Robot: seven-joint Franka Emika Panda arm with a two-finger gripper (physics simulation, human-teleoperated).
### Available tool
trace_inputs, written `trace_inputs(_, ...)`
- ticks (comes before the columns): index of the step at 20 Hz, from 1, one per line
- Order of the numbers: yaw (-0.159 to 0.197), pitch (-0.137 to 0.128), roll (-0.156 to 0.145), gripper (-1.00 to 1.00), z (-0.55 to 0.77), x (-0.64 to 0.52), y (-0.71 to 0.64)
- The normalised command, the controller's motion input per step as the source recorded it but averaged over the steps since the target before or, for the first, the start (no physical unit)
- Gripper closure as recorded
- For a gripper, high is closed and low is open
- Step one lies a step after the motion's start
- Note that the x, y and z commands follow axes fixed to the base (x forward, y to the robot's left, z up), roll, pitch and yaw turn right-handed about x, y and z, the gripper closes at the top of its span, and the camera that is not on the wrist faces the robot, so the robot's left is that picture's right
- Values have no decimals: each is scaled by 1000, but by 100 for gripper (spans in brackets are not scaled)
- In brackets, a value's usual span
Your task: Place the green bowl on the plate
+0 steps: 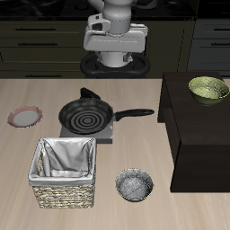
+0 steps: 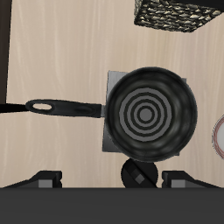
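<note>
The green bowl (image 1: 208,87) is olive-green with a paler rim and sits upright on top of a dark raised block (image 1: 193,135) at one side of the table. The plate (image 1: 24,117), pink-rimmed with a pale centre, lies flat at the opposite side of the table; only its edge (image 2: 219,137) shows in the wrist view. My gripper (image 1: 115,56) hangs high over the back middle of the table, above the frying pan and far from both bowl and plate. Its fingers (image 2: 48,181) stand wide apart with nothing between them. The green bowl is out of the wrist view.
A black frying pan with spiral rings (image 1: 87,115) (image 2: 149,114) rests on a small stove (image 1: 103,135) at the table's middle. A woven basket with cloth lining (image 1: 65,171) (image 2: 175,13) and a grey speckled bowl (image 1: 135,186) stand near the front edge.
</note>
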Motion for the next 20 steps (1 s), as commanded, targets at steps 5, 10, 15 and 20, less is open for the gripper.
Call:
trace_inputs(5,-13,34,-8,-100,-98,138,2)
trace_inputs(10,-5,3,-21,-100,32,219,64)
trace_inputs(15,-5,10,-5,-100,106,169,190)
trace_inputs(20,14,-26,35,-100,171,38,413)
